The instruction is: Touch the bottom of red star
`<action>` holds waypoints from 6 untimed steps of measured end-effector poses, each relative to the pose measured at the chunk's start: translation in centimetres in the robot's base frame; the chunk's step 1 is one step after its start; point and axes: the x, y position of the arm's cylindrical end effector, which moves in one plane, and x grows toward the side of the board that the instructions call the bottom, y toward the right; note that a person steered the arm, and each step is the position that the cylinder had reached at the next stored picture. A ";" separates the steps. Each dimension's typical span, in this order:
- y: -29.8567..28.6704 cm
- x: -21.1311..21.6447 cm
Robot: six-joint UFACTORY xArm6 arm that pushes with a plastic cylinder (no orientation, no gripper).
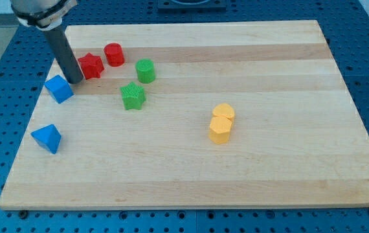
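Observation:
The red star [92, 65] lies near the view's upper left on the wooden board [268, 162]. My tip [76, 81] stands just to the view's lower left of the star, close to it or touching it, I cannot tell which. A blue cube [59, 88] sits right beside the tip, on its left. The rod rises from the tip toward the view's top left corner.
A red cylinder [114, 54] sits right of the star. A green cylinder [145, 70] and a green star [133, 96] lie to the right. A blue triangular block [47, 138] is at lower left. Two yellow blocks [221, 123] touch mid-board.

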 end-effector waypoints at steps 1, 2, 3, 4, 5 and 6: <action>2.8 -2.7; 4.1 -3.0; 2.7 0.2; 2.6 2.8; 2.6 4.0; 2.7 1.5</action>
